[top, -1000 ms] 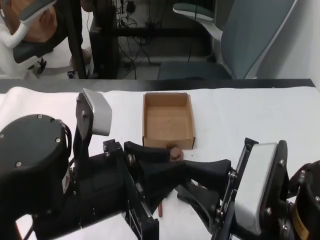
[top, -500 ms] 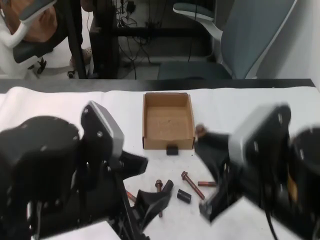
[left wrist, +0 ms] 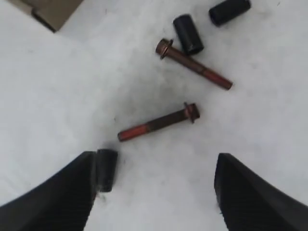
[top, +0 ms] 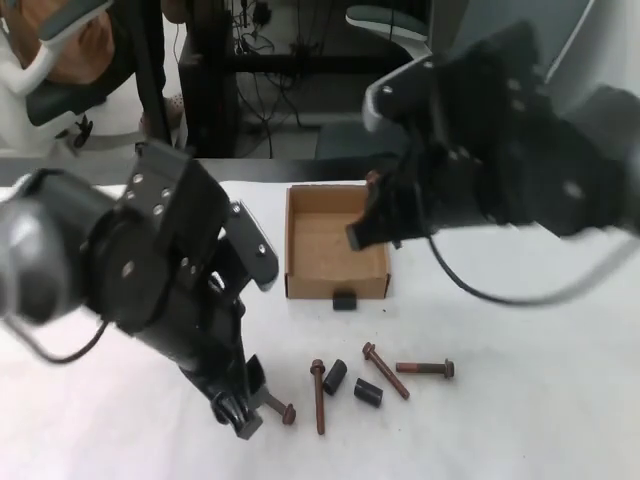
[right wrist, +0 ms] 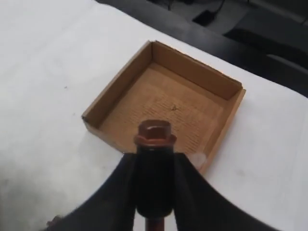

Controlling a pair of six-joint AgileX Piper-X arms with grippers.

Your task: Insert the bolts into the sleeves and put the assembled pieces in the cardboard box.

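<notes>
My right gripper is shut on an assembled piece, a copper bolt standing head-up in a black sleeve. It hangs above the near side of the cardboard box; the same gripper shows over the box from above. My left gripper is open just above the cloth, with a loose bolt lying before its fingers and a black sleeve touching one finger. Beyond lie another bolt and two sleeves. The left gripper sits low at the front.
Two more bolts lie on the white cloth right of centre. One black sleeve rests against the box's front wall. An office chair stands behind the bench. Open cloth lies at the right and far left.
The right arm rose from the bench's front and carried the assembled piece back over the box. The left arm drew away to the left, with its gripper low by the loose bolts.
</notes>
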